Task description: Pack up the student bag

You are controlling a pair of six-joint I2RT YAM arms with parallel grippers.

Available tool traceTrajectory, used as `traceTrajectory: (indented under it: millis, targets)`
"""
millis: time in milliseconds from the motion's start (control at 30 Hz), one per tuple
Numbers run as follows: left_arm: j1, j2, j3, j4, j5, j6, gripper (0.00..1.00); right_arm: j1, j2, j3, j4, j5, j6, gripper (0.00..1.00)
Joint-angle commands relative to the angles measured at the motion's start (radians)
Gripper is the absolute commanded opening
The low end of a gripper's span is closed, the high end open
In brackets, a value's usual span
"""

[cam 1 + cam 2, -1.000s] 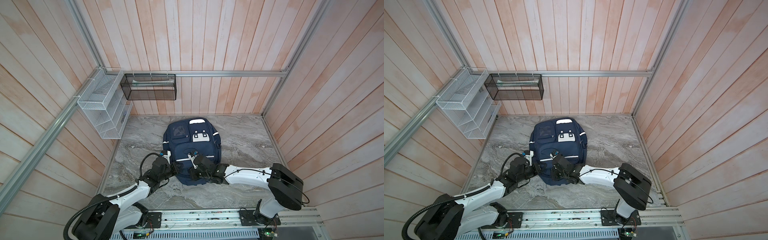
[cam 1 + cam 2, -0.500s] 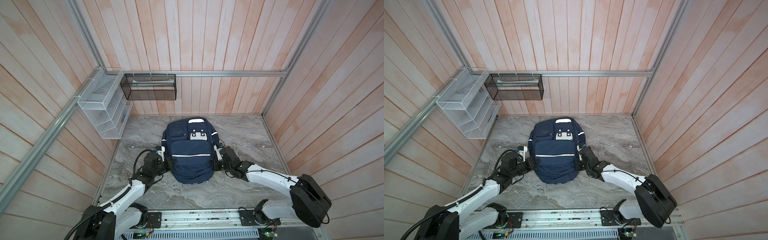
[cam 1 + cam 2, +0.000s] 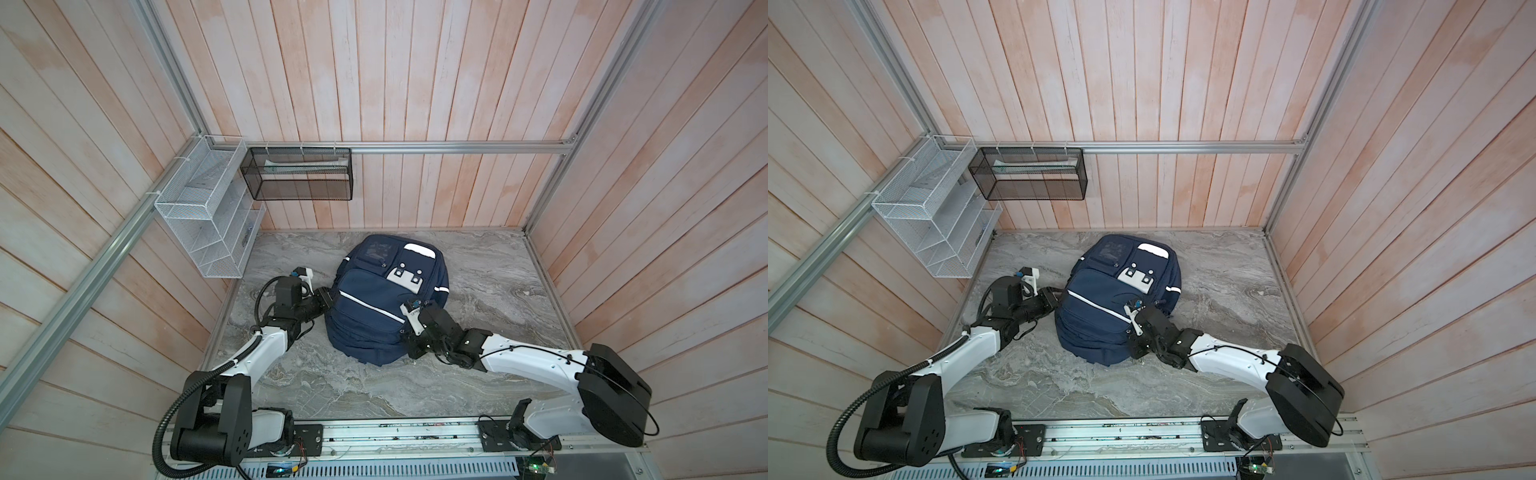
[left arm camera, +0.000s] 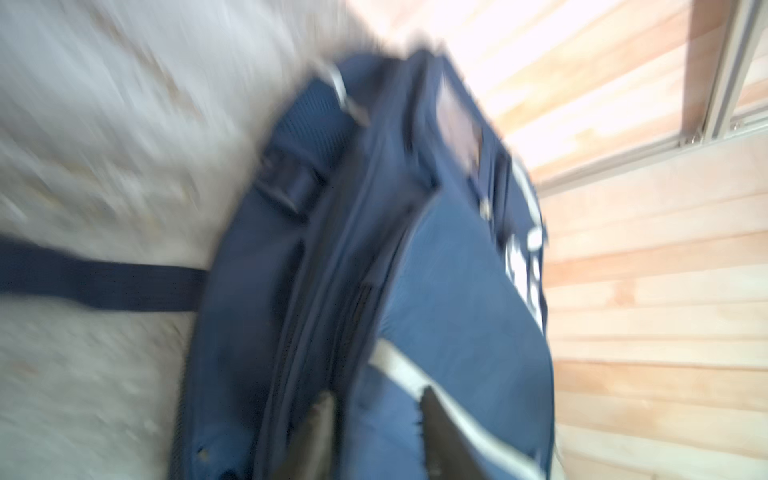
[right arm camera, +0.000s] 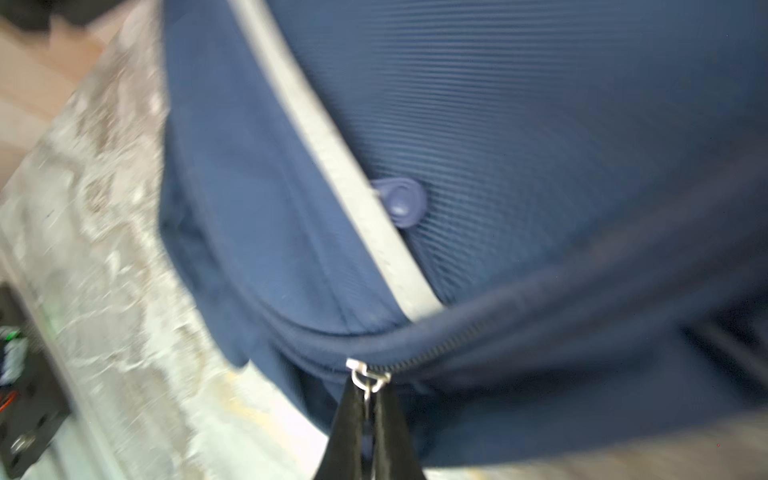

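Position check: we find one student bag (image 3: pixel 374 307) lying front-up at the middle of the bench (image 3: pixel 490 291), its top toward the back edge. Both top views give this layout but hide the fingertips. Only the right wrist view shows the right gripper (image 5: pixel 369 392) pressed together on the zipper pull (image 5: pixel 368 380) at the bag's near right side. Only the left wrist view, badly blurred, shows the left gripper (image 4: pixel 376 428) with its two fingers spread against the bag's left side, and one strap (image 4: pixel 99 282) lying flat on the bench. Whether fabric sits between those fingers we cannot tell. Count from the top views: two arms, one bag, one white patch (image 3: pixel 405 276) with two studs, one white wire rack (image 3: pixel 199 224) on the left wall, and one black mesh basket (image 3: pixel 299 178) on the back wall.
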Motion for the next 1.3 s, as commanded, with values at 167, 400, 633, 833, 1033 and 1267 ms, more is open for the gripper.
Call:
traceTrajectory:
  millis: [167,400,633,833,1033,1267]
  targets:
    - [-0.158,-0.304,-0.251,0.048,-0.087,-0.135,0.68,0.026,0.155,0.121,0.037,-0.006,0.035,0.00]
    - [-0.339,-0.146,-0.219,0.190,-0.162,-0.165,0.73,0.026,0.126,0.088,0.053,-0.034,0.030,0.00]
    - [-0.306,0.085,-0.140,0.061,-0.277,-0.020,0.00,-0.027,0.027,0.006,-0.016,0.054,0.030,0.00]
    - [-0.378,-0.020,-0.221,0.080,-0.228,-0.087,0.00,-0.217,-0.029,-0.055,-0.117,0.143,0.019,0.00]
    - [-0.589,-0.050,-0.251,0.180,-0.256,-0.225,0.00,-0.379,-0.064,-0.037,-0.110,0.171,0.007,0.00]
    - [-0.649,0.070,-0.168,0.290,-0.199,-0.225,0.38,-0.434,-0.082,0.018,-0.105,0.138,-0.017,0.33]
